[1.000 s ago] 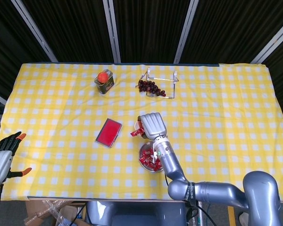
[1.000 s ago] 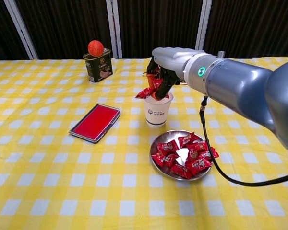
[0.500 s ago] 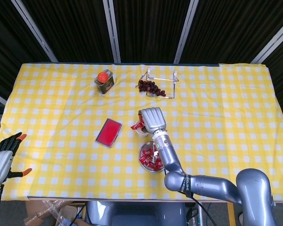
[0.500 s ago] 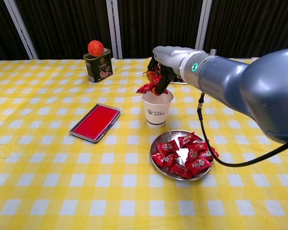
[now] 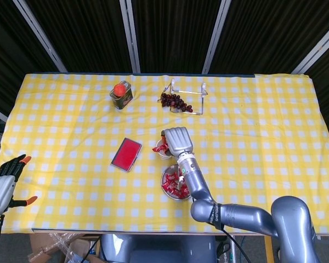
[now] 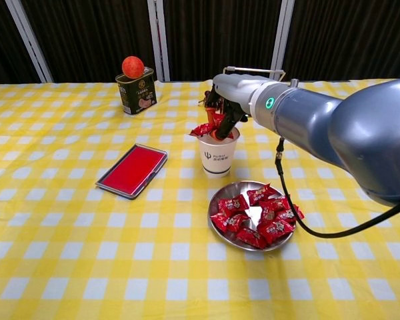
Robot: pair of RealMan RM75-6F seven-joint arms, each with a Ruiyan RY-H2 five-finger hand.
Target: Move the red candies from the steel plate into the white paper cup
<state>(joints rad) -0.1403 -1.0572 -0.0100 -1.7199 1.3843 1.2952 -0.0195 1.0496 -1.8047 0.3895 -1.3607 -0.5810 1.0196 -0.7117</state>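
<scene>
The white paper cup [image 6: 218,154] stands mid-table, just behind the steel plate [image 6: 220,198], which carries several red candies [image 6: 260,220]. My right hand [image 6: 225,99] hovers right over the cup's mouth and pinches a red candy [image 6: 207,127] that hangs at the cup's rim. From the head view the right hand [image 5: 176,140] covers most of the cup [image 5: 163,154], with the candy [image 5: 159,147] poking out to its left and the plate [image 5: 165,176] below. My left hand [image 5: 4,181] stays at the table's left front corner, fingers apart and holding nothing.
A red flat case [image 6: 133,170] lies left of the cup. At the back stand a green tin [image 6: 137,93] with an orange ball [image 6: 133,67] on top, and a wire stand [image 5: 187,98] with dark grapes [image 5: 174,102].
My right hand has sunk slightly toward the cup, bringing the pinched candy down to the rim. The left hand has not moved.
</scene>
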